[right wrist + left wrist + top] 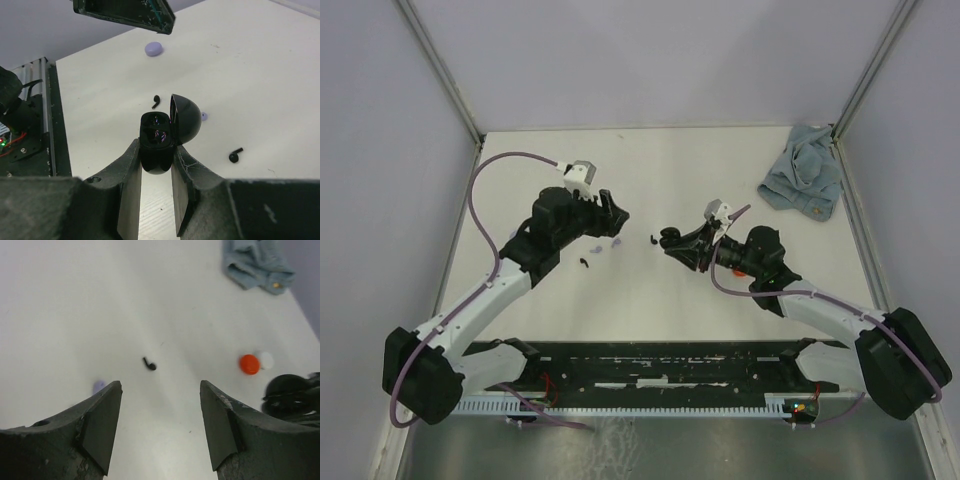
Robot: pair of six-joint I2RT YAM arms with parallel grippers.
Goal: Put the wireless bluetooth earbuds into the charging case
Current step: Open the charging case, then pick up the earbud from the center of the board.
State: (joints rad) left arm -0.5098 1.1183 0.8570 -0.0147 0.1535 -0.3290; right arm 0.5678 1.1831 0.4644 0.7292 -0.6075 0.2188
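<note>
case [156,150]: black, lid open | earbuds [235,155]: two black, loose

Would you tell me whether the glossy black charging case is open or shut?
Open: the glossy black charging case has its domed lid swung back, exposing the interior.

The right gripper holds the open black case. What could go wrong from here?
The black earbud is tiny against the widely open left gripper; closing on it may flick it away or miss it. The right gripper pinches only the rounded body of the case, so pushing an earbud in may tilt the case or make it slip.
</note>
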